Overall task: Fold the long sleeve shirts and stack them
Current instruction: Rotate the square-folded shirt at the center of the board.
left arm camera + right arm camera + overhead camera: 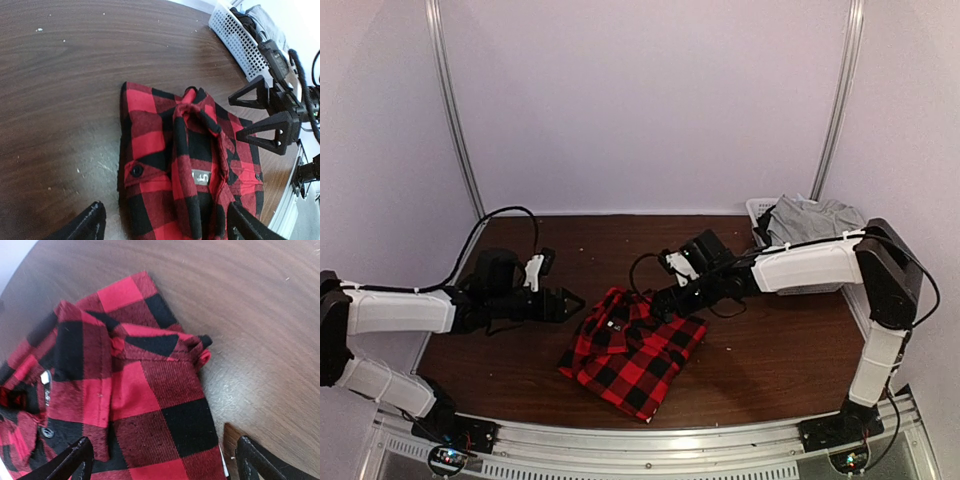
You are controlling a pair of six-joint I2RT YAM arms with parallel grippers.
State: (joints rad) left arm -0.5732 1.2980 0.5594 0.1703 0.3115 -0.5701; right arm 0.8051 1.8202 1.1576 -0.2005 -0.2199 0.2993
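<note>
Both the left tool [572, 300] and right tool [658, 305] gape beside the diagonal flannel shirt [632, 355], collar rearward.

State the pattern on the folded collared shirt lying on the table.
The flannel shirt is red-and-black buffalo check; left wrist view.

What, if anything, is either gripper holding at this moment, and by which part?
Nothing is held. The left gripper and the right gripper are both open, and the folded red-and-black flannel shirt lies free on the table.
</note>
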